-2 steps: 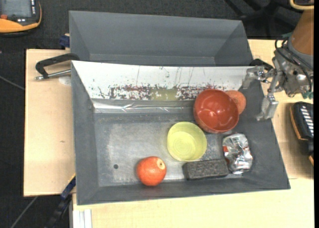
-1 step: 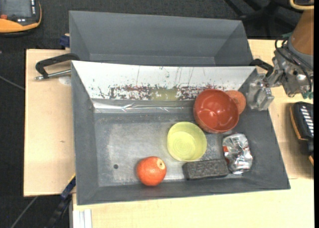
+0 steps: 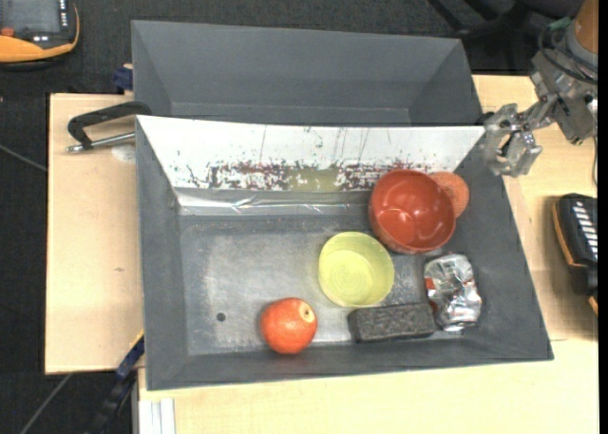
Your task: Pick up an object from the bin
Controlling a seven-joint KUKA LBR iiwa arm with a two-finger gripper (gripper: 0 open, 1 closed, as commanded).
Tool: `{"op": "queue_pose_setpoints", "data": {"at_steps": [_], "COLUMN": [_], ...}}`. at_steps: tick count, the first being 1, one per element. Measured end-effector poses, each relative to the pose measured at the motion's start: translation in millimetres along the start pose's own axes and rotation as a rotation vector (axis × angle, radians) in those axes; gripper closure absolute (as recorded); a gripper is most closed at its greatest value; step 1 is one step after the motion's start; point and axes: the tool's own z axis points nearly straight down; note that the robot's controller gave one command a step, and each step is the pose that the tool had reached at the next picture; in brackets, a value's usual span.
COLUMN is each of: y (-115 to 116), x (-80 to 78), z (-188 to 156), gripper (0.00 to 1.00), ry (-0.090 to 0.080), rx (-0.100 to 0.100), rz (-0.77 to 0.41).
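**Gripper up at the far right corner, nothing in it, six things in the bin**

The gripper [image 3: 510, 145] hangs over the right rim of the bin [image 3: 157, 233], close to the far right corner and above the rim rather than down inside. I can't tell if it's open or closed from this angle, but nothing shows in its grasp. The arm [image 3: 568, 98] comes in from the right and angles down and left to it.

Count, farthest first:
- one red bowl [image 3: 410, 210] by the far right corner
- one orange thing [image 3: 458, 193] peeking out behind it (can't tell what)
- one crumpled silver can [image 3: 453, 292] along the right wall
- one yellow-green bowl [image 3: 355, 270] near the middle
- one dark grey block [image 3: 391, 322] at the near edge
- one red apple [image 3: 288, 326] left of the block
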Motion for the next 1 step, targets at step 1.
{"op": "queue_pose_setpoints", "data": {"at_steps": [1], "y": [-0.1], "x": [1.0], "z": [1.8], "gripper": [0.0], "ry": [0.004], "rx": [-0.002], "rz": [0.001]}}
